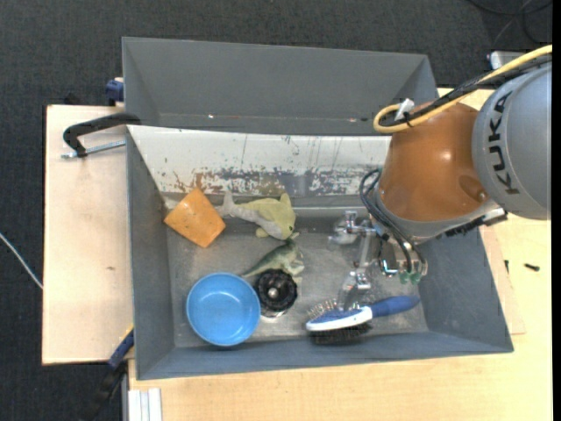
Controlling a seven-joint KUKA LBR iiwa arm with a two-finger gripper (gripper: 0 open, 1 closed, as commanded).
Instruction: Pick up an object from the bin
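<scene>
Claw (358,279) hangs low in the right front part of the bin (465,301), just above a blue-handled brush (355,316) lying along the front wall. I cannot tell whether the claw is apart or together. Leftward lie a black round thing (276,289), a green toy dinosaur (279,260) and a blue bowl (223,309). Farther back sits an orange block (195,218).

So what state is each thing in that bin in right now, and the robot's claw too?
blue bowl: upright, nothing in it.
brush: lying flat, blue handle pointing right.
orange block: lying near the back wall.
pale yellow toy animal: lying down, beside the block.
green dinosaur: lying on its side.
black round thing: resting beside the bowl.
gripper: low in the bin, just behind the brush.
</scene>
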